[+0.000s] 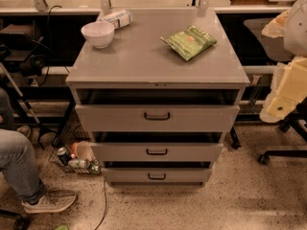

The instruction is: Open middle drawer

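Sneaker (48, 200) and jeans-clad leg (14, 162) of a seated person are resting on the speckled floor (249, 200) at the bottom left, far across the picture from the gripper (282, 98). That cream-coloured claw is hanging at the right edge, just off the right side of the grey cabinet (144, 61) and touching none of it; whether it is apart or together, I cannot tell. The arm (298, 28) is slanting from the upper right corner down and leftward.

The middle drawer (192, 152) is sitting left of and below the claw, well apart from it, between the tallest drawer (110, 118) above and the smallest drawer (124, 175) below, with a dark gap showing over its front. Its black handle (157, 151) is facing the camera.

Up and left of the claw, a green snack bag (188, 42), a white bowl (98, 33) and a tipped container (116, 18) are lying on the cabinet top.
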Motion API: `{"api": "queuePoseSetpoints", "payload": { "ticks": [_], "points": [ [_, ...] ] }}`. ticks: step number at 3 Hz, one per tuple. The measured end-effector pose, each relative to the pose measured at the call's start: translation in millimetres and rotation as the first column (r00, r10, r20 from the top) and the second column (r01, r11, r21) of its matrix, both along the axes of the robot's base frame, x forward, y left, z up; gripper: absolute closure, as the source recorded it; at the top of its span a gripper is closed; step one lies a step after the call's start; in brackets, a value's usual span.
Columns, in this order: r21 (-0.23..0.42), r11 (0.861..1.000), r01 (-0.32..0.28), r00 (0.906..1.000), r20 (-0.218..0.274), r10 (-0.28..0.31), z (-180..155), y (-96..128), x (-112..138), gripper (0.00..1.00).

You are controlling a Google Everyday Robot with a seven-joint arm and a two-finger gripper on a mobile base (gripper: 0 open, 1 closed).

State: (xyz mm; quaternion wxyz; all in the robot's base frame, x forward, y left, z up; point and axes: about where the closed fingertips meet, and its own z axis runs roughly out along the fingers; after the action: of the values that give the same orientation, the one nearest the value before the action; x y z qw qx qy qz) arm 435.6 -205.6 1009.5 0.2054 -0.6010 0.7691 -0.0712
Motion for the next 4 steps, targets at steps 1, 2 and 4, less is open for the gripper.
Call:
{"api": "queuePoseSetpoints", "payload": {
  "ticks": [1,2,4],
  "points": [
    [0.000,1.000,0.000,1.0000,0.000,0.000,0,0,0,0.00],
    [0.022,1.000,-0.002,0.9990,-0.044,0.003,-28,1,-8,0.00],
    [0.239,0.971,-0.027,0.9482,-0.301,0.100,-208,42,-63,0.00]
  ]
}}
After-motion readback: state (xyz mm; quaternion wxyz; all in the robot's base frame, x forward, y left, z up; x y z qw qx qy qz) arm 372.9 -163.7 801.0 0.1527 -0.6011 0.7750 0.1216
